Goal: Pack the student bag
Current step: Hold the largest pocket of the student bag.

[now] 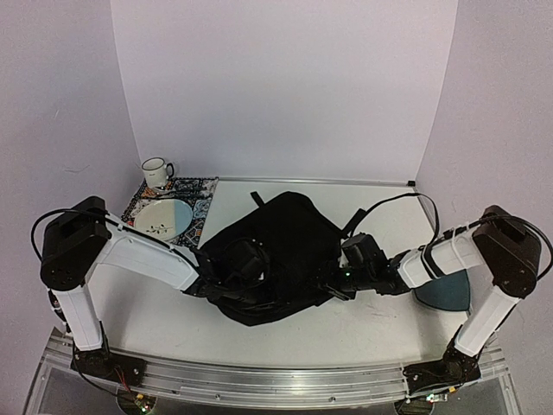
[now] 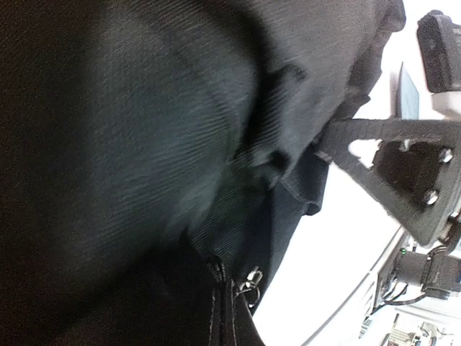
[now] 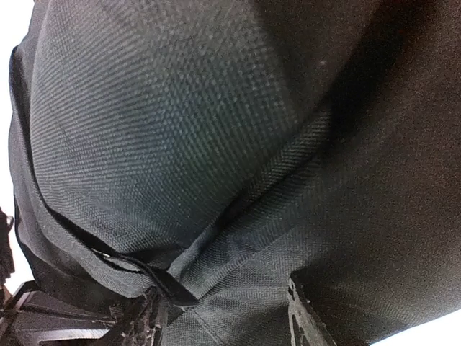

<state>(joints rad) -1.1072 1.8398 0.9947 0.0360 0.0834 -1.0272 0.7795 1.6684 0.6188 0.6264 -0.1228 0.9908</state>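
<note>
The left gripper (image 1: pixel 221 290) is pressed together at the near left edge of the student bag (image 1: pixel 289 229), apparently nipping a fold of fabric beside a zip pull (image 2: pixel 252 277). The right gripper (image 3: pixel 223 317) is spread, its fingers (image 3: pixel 302 313) against the cloth on the bag's right side, clamping nothing that I can see. The bag lies slumped mid-tabletop (image 1: pixel 371 324), between the two arms. It looks soft, floppy and fairly light, likely to sag wherever it is lifted. A seam, the strap (image 1: pixel 380 207) or the zip edge seem the surest holds.
</note>
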